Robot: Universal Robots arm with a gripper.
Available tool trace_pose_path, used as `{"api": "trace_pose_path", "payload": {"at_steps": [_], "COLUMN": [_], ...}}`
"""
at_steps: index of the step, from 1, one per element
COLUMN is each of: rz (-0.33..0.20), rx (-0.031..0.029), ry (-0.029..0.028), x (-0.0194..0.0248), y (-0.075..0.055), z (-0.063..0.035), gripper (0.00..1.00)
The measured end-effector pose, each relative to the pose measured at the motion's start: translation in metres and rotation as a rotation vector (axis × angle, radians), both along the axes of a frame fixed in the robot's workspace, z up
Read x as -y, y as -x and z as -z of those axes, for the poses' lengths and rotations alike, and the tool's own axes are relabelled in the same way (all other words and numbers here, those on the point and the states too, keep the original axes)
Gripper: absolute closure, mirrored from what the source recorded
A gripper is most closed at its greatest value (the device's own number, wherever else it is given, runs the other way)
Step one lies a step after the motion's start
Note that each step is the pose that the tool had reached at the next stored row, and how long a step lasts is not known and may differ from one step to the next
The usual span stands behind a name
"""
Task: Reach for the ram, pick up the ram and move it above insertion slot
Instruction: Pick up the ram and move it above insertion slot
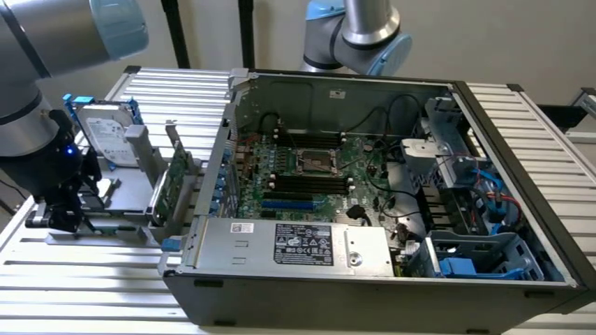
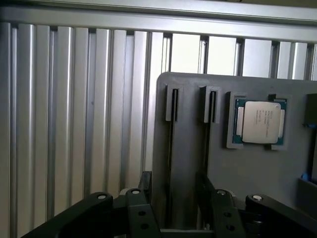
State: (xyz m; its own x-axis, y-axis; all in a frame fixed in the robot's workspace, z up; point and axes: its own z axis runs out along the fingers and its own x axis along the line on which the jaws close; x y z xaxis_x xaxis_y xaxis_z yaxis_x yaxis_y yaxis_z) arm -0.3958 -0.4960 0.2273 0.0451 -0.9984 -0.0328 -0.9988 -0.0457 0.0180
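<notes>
I see one arm hanging over the slatted table (image 1: pixel 84 279) at the exterior view's left, its gripper (image 1: pixel 67 218) down at one grey holder (image 1: pixel 130 183). The wrist camera shows the gripper (image 2: pixel 174 213) standing well apart: two black fingers (image 2: pixel 141 203), nothing clasped, astride one of the holder's two narrow slots. A thin dark edge in that slot looks like the ram (image 2: pixel 170 148), edge-on and untouched, though I cannot be sure. One processor (image 2: pixel 259 121) lies in a recess nearby. The holder also carries one hard drive (image 1: pixel 102 136) and one expansion card (image 1: pixel 177 178). One open computer case (image 1: pixel 373 300) stands at the exterior view's right, its black memory slots (image 1: pixel 308 183) too close together to count.
</notes>
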Motion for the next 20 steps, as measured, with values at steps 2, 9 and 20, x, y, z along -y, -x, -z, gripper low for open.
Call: {"api": "trace_pose_path", "payload": {"at_steps": [2,9,20], "rz": [0.000,0.000,0.000], "rx": [0.0002,0.0001,0.0000], "ry": [-0.0001,0.0000,0.0000], "x": [0.0000,-0.0001,-0.0004], "y": [0.000,0.000,-0.001], "z": [0.0037,0.0164,0.0266], "gripper": [0.52,0.52,0.52]}}
